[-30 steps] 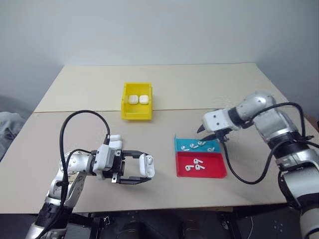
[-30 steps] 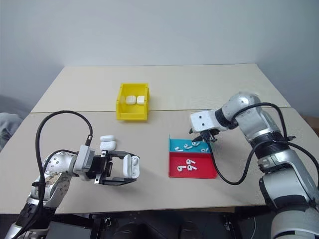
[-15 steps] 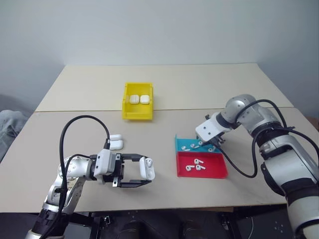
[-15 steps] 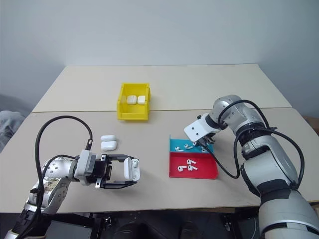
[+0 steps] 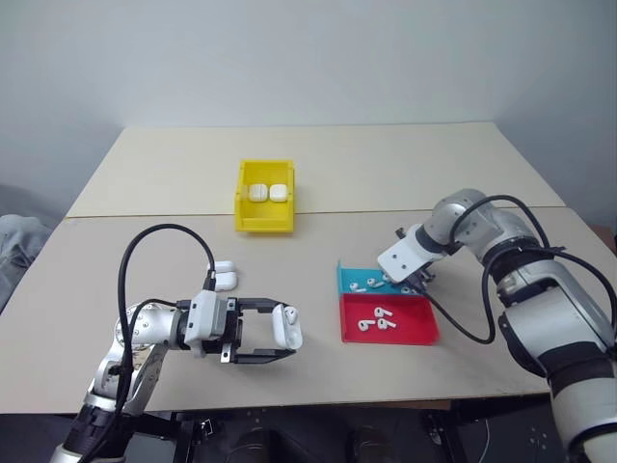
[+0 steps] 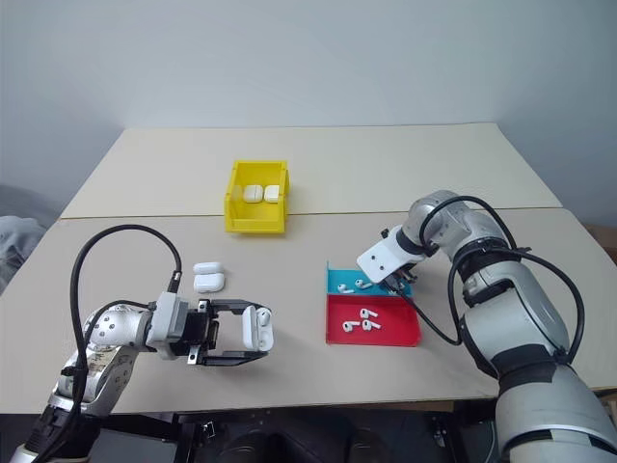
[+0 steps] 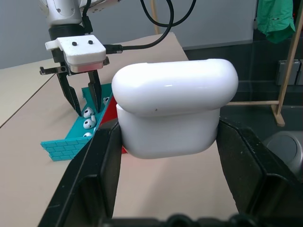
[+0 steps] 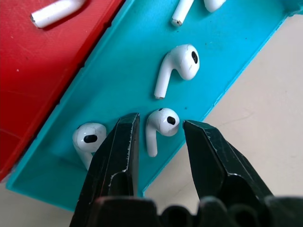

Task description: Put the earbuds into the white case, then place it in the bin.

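With the right gripper [image 8: 158,130] parted astride one earbud [image 8: 160,124] in the cyan tray [image 8: 118,71], risk: neighbouring bud [image 8: 88,137] gets nudged or pinched too. Left gripper [image 5: 265,329] clamps white case [image 5: 285,325], well left of tray; lid looks open.

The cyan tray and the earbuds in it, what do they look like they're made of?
The cyan tray looks like matte plastic: flat, even colour with a faint grain and no glare. The earbuds look like glossy hard white plastic with soft highlights and dark grille spots.
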### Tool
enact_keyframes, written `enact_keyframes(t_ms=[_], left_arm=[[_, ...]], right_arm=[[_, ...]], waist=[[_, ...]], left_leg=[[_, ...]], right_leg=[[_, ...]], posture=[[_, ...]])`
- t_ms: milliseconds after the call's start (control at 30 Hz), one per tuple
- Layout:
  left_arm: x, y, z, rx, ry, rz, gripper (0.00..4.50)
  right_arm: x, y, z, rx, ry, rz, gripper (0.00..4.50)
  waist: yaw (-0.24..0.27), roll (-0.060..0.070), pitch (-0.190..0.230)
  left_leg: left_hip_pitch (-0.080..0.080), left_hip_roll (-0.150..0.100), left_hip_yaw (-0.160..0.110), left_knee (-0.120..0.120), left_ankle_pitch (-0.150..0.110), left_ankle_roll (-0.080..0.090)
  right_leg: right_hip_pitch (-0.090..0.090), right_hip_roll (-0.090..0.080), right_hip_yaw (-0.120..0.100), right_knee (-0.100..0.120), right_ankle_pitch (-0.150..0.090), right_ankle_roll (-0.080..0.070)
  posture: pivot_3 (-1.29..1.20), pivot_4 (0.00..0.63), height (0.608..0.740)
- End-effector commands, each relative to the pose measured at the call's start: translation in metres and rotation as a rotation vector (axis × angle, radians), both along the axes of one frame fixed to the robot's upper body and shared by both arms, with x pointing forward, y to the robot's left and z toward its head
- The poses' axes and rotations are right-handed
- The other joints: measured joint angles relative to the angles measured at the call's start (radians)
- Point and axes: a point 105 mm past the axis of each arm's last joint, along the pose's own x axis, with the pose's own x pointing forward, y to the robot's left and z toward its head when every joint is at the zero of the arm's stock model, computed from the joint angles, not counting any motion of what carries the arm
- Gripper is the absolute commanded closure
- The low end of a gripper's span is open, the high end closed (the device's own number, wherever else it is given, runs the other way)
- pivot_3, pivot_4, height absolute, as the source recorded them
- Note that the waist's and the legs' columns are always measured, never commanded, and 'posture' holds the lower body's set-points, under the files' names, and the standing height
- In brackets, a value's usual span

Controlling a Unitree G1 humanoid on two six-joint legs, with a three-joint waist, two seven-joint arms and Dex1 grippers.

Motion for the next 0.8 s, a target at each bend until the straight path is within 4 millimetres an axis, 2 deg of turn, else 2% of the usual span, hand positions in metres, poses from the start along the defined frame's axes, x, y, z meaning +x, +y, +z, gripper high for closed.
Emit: enact_keyframes(t_ms=[33,800], left_arm=[[-0.0012,-0.0023,0.0064,0.002,-0.044,-0.012,1.77],[0.0004,-0.0040,0.0080,0.006,-0.058,-0.008,1.77]], right_arm=[[0.0053,0.0021,0.0127,-0.009,-0.054,0.018,2.64],[0.0040,-0.0012,0.0062,-0.060,-0.066,0.069,2.64]], waist=[[0.000,0.000,0.000],[-0.001,0.000,0.000]], left_leg=[[0.000,0.000,0.000,0.000,0.000,0.000],[0.001,0.000,0.000,0.000,0.000,0.000]], right_leg=[[0.000,0.000,0.000,0.000,0.000,0.000],[0.001,0.000,0.000,0.000,0.000,0.000]], posture=[[0.00,0.150,0.740],[0.00,0.150,0.740]])
